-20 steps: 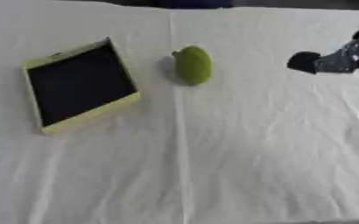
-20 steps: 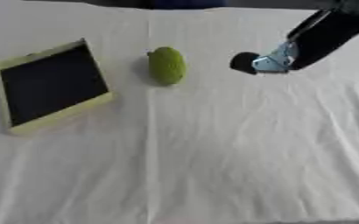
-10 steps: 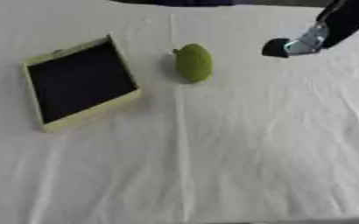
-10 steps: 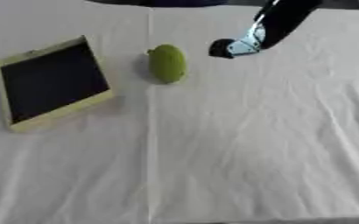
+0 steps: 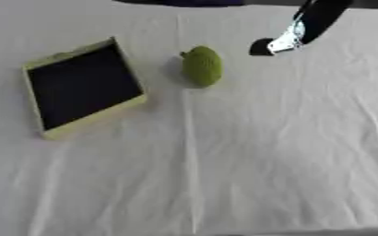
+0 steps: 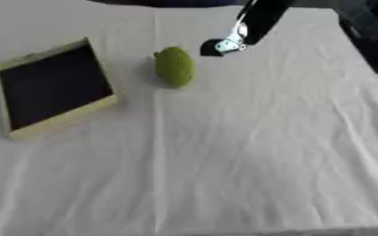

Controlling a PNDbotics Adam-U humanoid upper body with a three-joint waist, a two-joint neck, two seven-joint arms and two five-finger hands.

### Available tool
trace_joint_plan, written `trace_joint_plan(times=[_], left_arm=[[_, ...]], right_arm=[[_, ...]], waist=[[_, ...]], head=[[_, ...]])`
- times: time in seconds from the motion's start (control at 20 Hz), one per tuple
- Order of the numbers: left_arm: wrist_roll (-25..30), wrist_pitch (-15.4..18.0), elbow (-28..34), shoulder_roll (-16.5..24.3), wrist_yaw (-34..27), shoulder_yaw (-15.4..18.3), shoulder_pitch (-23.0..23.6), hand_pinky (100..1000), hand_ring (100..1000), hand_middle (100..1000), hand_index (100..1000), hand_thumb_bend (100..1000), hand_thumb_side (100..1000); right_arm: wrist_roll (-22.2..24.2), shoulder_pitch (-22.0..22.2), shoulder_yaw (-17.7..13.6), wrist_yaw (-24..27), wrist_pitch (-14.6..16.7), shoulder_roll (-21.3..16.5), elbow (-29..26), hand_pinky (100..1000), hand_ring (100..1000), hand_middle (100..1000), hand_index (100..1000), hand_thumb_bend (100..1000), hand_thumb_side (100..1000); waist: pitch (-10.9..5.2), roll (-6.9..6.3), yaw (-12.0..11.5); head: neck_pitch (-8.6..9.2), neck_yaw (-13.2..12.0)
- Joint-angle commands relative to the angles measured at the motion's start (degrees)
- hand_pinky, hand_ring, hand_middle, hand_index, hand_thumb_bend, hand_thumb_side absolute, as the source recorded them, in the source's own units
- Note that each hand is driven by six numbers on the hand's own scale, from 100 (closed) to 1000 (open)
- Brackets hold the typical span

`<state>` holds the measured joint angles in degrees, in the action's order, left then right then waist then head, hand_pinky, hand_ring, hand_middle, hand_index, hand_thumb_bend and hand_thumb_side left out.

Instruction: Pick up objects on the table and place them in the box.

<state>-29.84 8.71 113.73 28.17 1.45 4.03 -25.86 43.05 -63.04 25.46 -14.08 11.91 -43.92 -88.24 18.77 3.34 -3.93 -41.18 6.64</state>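
White cloth (image 5: 249, 152), creased, covers the whole table, and on it lie two things: one green fruit (image 5: 202, 66) and one box (image 5: 81, 87). Oval and rough-skinned, the fruit lies lengthwise at about 12 o'clock from the middle of the cloth, with a small stem end at its upper left. At about 10 o'clock sits the shallow box, pale yellow-green round the rim and black inside, turned a little askew; it is near the fruit at the fruit's 9 o'clock side and does not touch it. Nothing lies in the box. One robot hand shows, the right hand (image 6: 223, 45), on a black arm that comes down from the top edge at about 1 o'clock. Its dark tip with a silver part hangs well above the table, higher than the fruit and off to its side, at the fruit's 2 o'clock, apart from it and holding nothing that can be seen. Whether its fingers are spread or curled cannot be told. A dark mass crosses the upper right corner of the right eye view.
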Motion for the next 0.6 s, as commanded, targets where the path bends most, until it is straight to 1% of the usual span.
trace_joint_plan(times=[0.05,0.2,0.35,0.6], left_arm=[[0.2,0.1,0.9,1.1,-0.3,0.0,-1.0,756,738,606,717,165,552],[0.2,0.1,0.9,1.0,-0.4,0.0,-1.2,756,738,605,716,164,553],[0.2,0.1,0.9,0.8,-0.4,0.0,-1.4,756,738,605,716,163,555],[0.3,0.0,0.9,0.7,-0.5,0.0,-1.7,756,738,605,716,161,557]], right_arm=[[0.4,-1.7,-0.5,-1.2,0.9,0.8,3.0,848,879,890,950,376,333],[0.5,-2.2,-0.7,-2.0,1.6,2.4,5.8,850,881,893,953,366,323],[0.5,-2.5,-0.7,-2.8,2.6,3.9,8.5,853,882,894,952,369,334],[1.2,-2.8,-0.9,-3.4,4.4,6.1,12.5,858,886,897,951,360,339]], waist=[[-0.86,-0.31,-0.1],[-0.62,-0.38,-0.3],[-0.42,-0.42,-0.4],[-0.08,-0.46,-0.8]], head=[[0.92,0.2],[1.78,0.2],[2.5,0.4],[2.8,0.9]])
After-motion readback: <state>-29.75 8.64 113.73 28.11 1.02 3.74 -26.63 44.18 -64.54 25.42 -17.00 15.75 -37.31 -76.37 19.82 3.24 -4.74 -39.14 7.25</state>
